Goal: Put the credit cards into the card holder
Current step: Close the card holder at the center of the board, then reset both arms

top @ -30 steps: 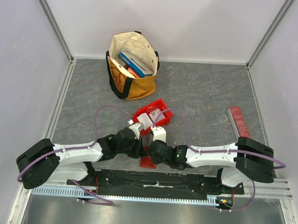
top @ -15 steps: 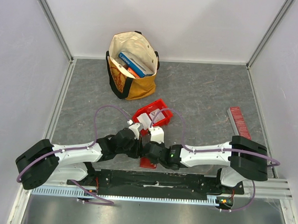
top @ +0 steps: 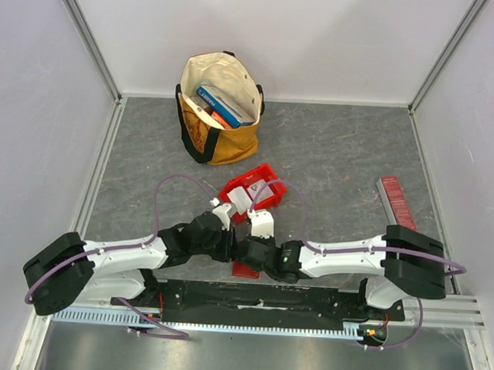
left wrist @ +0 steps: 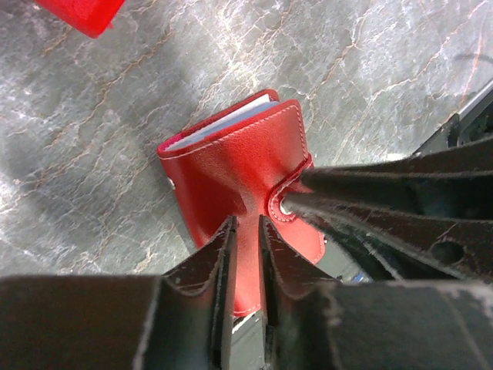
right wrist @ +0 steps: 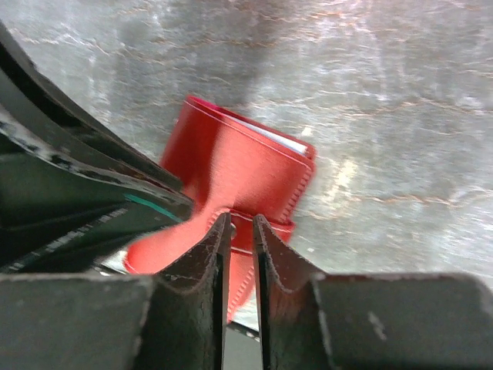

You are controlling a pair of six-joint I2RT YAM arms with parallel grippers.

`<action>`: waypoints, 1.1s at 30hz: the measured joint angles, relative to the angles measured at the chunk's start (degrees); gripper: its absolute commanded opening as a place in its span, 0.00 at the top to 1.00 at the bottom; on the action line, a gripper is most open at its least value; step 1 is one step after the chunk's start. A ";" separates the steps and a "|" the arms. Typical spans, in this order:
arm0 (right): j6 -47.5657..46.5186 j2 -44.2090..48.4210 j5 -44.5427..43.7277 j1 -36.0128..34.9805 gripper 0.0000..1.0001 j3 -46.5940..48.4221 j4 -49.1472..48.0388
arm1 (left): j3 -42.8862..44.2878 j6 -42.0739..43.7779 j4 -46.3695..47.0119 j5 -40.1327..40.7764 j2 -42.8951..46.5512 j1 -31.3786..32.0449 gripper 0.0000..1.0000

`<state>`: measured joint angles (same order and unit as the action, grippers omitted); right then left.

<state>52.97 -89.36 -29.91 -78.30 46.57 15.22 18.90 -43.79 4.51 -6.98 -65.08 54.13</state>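
Observation:
The card holder (left wrist: 239,154) is a red wallet lying folded near the table's front edge (top: 245,269). White edges of credit cards (left wrist: 223,119) show between its covers, also in the right wrist view (right wrist: 285,141). My left gripper (left wrist: 246,220) is slightly open at a raised crease of the card holder's cover. My right gripper (right wrist: 242,217) stands narrowly open, its tips at the snap tab (right wrist: 262,227), which crosses the gap. From above, both grippers (top: 231,250) (top: 250,256) meet over the wallet and hide most of it.
A red plastic bin (top: 251,193) with pale flat pieces in it sits just beyond the grippers. A tan tote bag (top: 219,109) holding books stands at the back. A ridged red strip (top: 395,201) lies at the right. The metal rail (top: 257,302) runs close in front of the wallet.
The right arm has shifted slightly left toward the wallet, and its jaws have parted a little. The left arm has hardly moved.

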 measured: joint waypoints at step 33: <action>-8.55 38.18 -2.71 32.70 0.02 -18.64 5.97 | 1.46 -0.66 -25.99 22.77 27.10 -16.26 0.08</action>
<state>44.42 -51.18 -32.62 -45.60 27.92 21.19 20.36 -44.45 -21.47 15.79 -37.98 37.87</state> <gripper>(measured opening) 0.980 0.896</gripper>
